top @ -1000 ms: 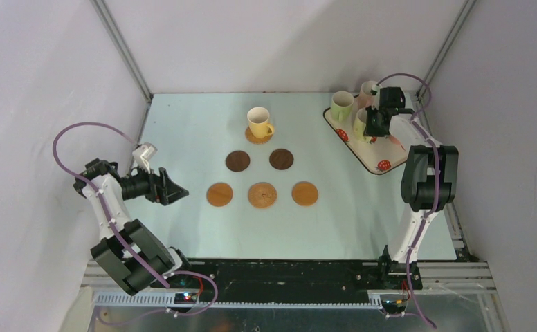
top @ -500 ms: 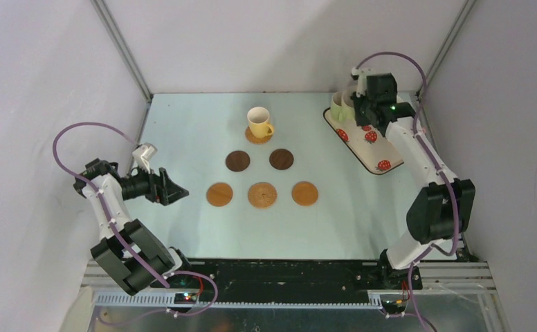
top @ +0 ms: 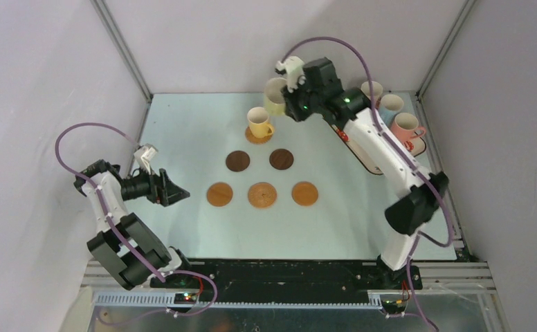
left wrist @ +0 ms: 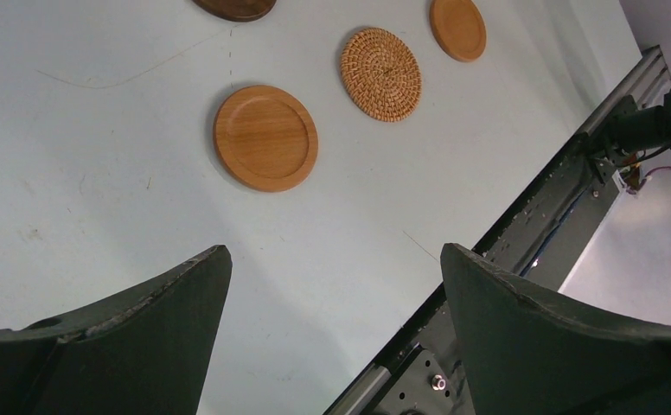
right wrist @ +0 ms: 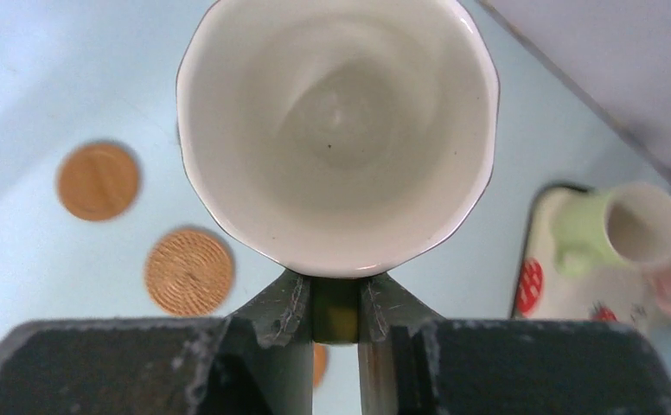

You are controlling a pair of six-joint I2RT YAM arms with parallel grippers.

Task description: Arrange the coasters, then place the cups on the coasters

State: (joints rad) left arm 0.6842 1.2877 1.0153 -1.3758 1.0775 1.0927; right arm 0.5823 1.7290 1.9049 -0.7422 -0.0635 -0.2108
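Bright, even light; soft shadows. Right wrist: mug (right wrist: 336, 130) sharp, coasters (right wrist: 98, 181) blurred.

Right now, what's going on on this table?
The right gripper holds a pale green mug by its handle, lifted near the far edge, next to the yellow mug that stands on a coaster. Five more coasters lie bare in two rows: two dark brown, three tan. The left gripper hangs open at the left side, holding nothing. A pink mug and a blue mug stand at the strawberry tray, far right.

Strawberry-print tray (right wrist: 574, 298) on table (top: 196, 131)
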